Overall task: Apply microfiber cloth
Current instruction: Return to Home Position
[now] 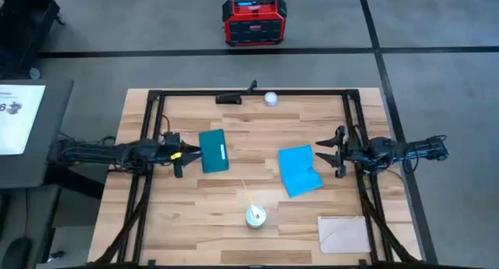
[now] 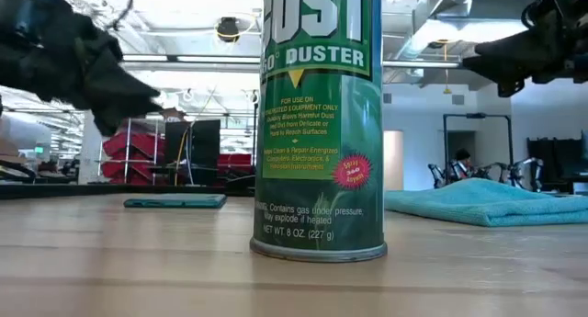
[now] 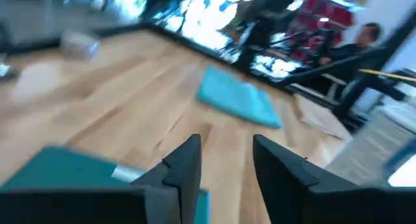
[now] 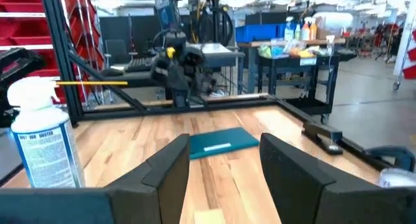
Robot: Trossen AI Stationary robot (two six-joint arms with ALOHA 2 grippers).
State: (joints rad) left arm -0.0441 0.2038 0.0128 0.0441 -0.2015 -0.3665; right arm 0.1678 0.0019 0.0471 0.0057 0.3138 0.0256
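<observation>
Your left gripper (image 1: 185,153) and right gripper (image 1: 331,152) show fingers apart, empty; the microfiber cloth (image 1: 300,171) lies on the bench (image 1: 203,214).

Sky-blue microfiber cloth (image 1: 299,171), loosely rumpled, lying flat on the table's right-centre

The microfiber cloth (image 1: 299,171) is bright sky-blue, right of centre. The tablet (image 1: 214,151) to its left is teal with a pale strip. The near duster can (image 2: 321,124) is deep green with white lettering and a red badge. Near right lies a beige sheet (image 1: 343,233) on the table (image 1: 195,214), whose wood is pale and plank-striped.
</observation>
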